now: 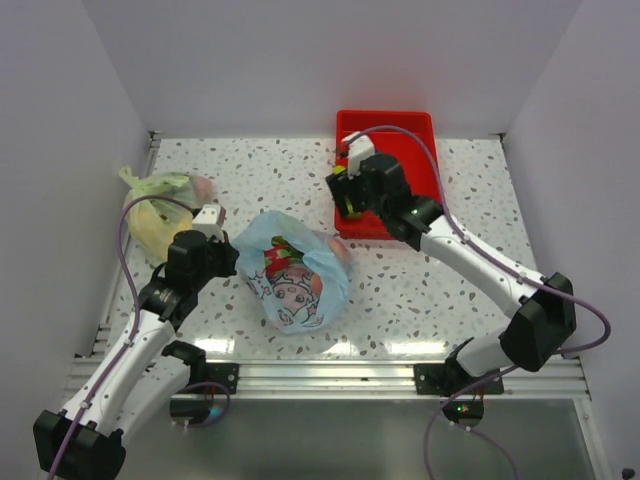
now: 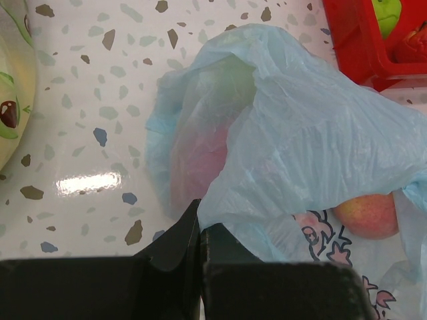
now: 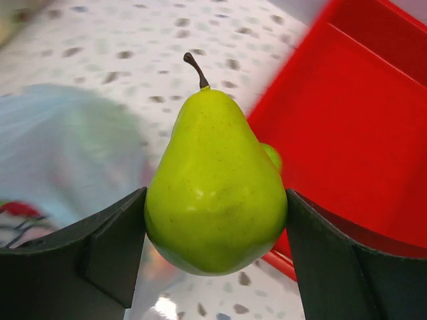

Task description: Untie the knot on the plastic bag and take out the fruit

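The light blue plastic bag [image 1: 296, 272] with the cartoon girl's face lies on the table's middle, its mouth slack; no knot shows. My left gripper [image 1: 228, 256] is shut on the bag's left edge, seen close in the left wrist view [image 2: 200, 217]. A pinkish peach [image 2: 367, 215] shows in the bag's [image 2: 313, 133] mouth, and pink and green fruit show dimly through the film. My right gripper [image 1: 346, 200] is shut on a green pear [image 3: 215, 193] at the near left edge of the red tray [image 1: 412, 126]. The bag is blurred at the left of the right wrist view [image 3: 67, 147].
The red tray [image 2: 353, 40] holds a green fruit [image 2: 389, 13] and a red one [image 2: 410, 47]. A yellow-green bag [image 1: 160, 210] with yellow fruit lies at the far left, beside my left arm. White walls close in the table's back and sides.
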Robot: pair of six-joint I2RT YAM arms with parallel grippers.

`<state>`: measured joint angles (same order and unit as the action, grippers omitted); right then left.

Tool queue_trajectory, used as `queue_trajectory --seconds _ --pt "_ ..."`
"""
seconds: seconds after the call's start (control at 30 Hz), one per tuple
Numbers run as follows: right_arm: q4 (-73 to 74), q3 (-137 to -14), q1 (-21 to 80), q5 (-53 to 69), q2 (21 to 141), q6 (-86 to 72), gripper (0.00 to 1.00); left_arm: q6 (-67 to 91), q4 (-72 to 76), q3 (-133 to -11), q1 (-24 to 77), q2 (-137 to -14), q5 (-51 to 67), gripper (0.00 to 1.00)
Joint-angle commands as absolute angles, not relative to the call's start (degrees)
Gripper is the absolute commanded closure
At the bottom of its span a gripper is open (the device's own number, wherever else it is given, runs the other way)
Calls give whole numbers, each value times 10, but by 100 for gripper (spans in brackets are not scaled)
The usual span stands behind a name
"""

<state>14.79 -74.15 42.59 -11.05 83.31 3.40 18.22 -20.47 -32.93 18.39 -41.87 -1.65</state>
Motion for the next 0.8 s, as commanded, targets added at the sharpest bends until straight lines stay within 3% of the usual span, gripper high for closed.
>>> queue_trajectory --seconds 0.0,0.3,0.4,0.5,0.53,0.6,0.77 --pt "139 -733 332 -206 846 -32 68 170 -186 -330 180 -414 -10 100" --pt "160 -749 172 -146 963 -152 56 169 -186 -330 181 -413 -11 100" --pt "181 -768 163 -150 1000 -158 44 169 -185 -331 180 -415 -10 100" --pt "185 -767 158 -162 1016 -167 24 169 -185 -330 180 -415 -9 100" --pt "186 -766 157 -167 1018 -170 11 169 -186 -330 180 -415 -9 100" --pt "193 -763 157 -174 1013 -174 2 169 -185 -330 180 -414 -9 100" --pt "187 -745 157 -159 966 -173 1 167 -185 -330 180 -414 -8 100"
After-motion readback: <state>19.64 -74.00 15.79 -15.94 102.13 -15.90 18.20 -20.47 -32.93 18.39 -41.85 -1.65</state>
